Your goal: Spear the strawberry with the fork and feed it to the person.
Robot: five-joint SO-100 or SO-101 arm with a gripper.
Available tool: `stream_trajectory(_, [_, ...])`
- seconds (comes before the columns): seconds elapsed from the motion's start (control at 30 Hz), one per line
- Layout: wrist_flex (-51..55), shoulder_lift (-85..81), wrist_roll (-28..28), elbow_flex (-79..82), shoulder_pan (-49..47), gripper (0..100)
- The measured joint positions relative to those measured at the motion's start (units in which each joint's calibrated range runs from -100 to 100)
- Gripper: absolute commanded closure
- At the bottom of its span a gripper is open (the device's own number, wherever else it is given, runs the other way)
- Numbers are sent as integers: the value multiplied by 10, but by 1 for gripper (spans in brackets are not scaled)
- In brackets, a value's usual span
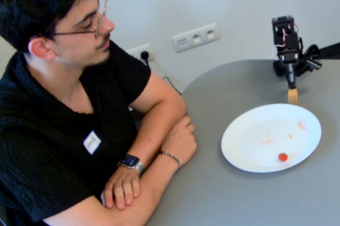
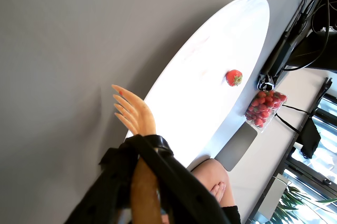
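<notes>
The strawberry (image 1: 283,157) lies on the near right part of the white plate (image 1: 249,146); it also shows in the wrist view (image 2: 234,77) on the plate (image 2: 210,50). My gripper (image 1: 290,74) is shut on the fork (image 1: 292,96), which hangs tines down just beyond the plate's far rim. In the wrist view the gripper (image 2: 145,150) holds the fork (image 2: 131,110) with its tines at the plate's edge, well short of the strawberry. The person (image 1: 69,29) sits at the left with forearms folded on the table, looking towards the plate.
The grey round table (image 1: 239,199) has a curved edge at the left. Wall sockets (image 1: 195,37) sit behind it. In the wrist view a clear box of strawberries (image 2: 266,108), cables and a bare hand (image 2: 213,187) lie beyond the plate.
</notes>
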Motion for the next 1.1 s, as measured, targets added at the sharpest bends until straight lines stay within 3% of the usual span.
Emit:
stream_trajectory(0.17, [21,-3,-13,16,54,99])
stream_trajectory(0.8, [0,1,-13,16,50,99])
stream_trajectory(1.1, [-105,80,-14,-192,49,99])
